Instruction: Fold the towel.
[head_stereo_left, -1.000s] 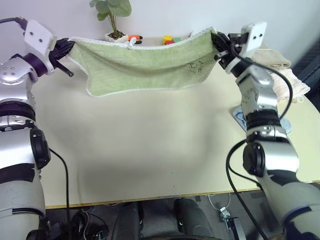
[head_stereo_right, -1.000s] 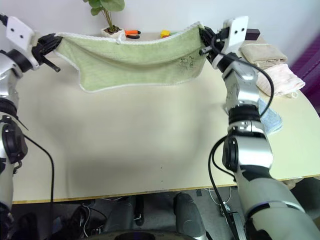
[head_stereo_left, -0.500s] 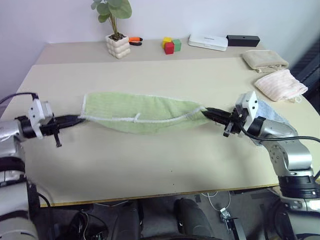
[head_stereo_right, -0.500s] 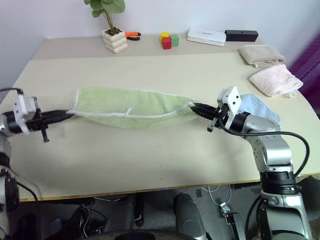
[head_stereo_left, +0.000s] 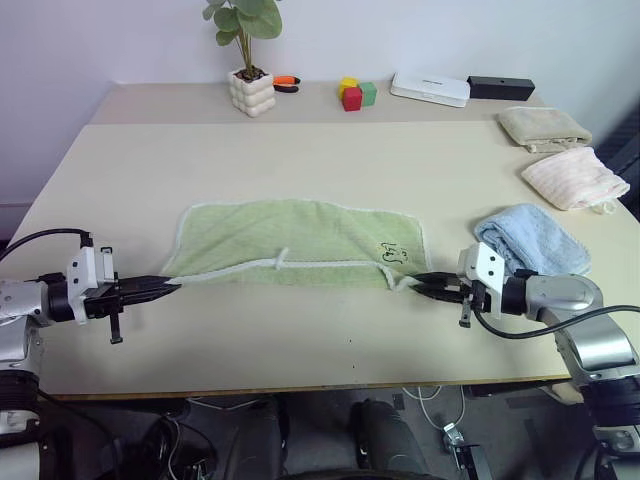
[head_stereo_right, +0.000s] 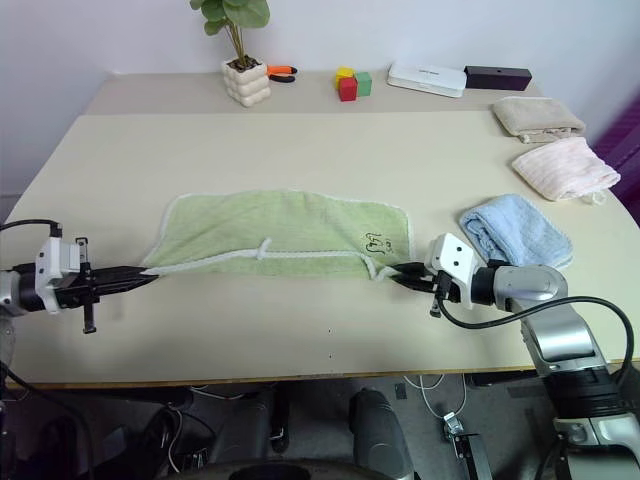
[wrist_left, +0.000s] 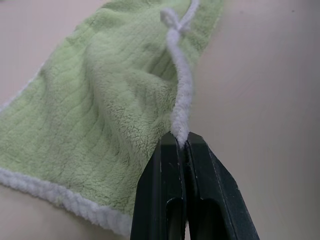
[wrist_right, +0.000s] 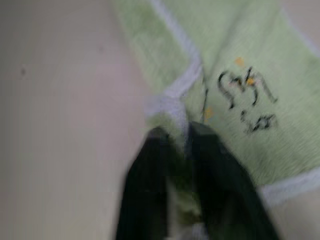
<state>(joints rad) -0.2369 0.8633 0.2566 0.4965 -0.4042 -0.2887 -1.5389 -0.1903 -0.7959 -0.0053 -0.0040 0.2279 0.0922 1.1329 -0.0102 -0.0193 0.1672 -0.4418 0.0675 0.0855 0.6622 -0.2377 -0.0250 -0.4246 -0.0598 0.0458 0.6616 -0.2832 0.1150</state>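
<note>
Left eye view: the towel (head_stereo_left: 300, 243), light green with whitish edging, lies folded over lengthwise on the near half of the desk (head_stereo_left: 300, 150), a dark embroidered mark by its right end. The left gripper (head_stereo_left: 168, 286) holds the near left corner low over the desk. The right gripper (head_stereo_left: 420, 281) sits at the near right corner.

Right eye view: a light blue cloth (head_stereo_right: 515, 232) lies just right of the towel; pink folded towel (head_stereo_right: 558, 167) and beige folded towel (head_stereo_right: 538, 117) farther back on the right. Potted plant (head_stereo_right: 243, 70), coloured blocks (head_stereo_right: 353, 83), a white box (head_stereo_right: 428, 78) and a black box (head_stereo_right: 497, 76) line the far edge.

Left wrist view: fingers (wrist_left: 165, 190) clenched on the white edging cord.

Right wrist view: fingers (wrist_right: 210, 165) slightly parted, towel corner between them; grip cannot be told.
</note>
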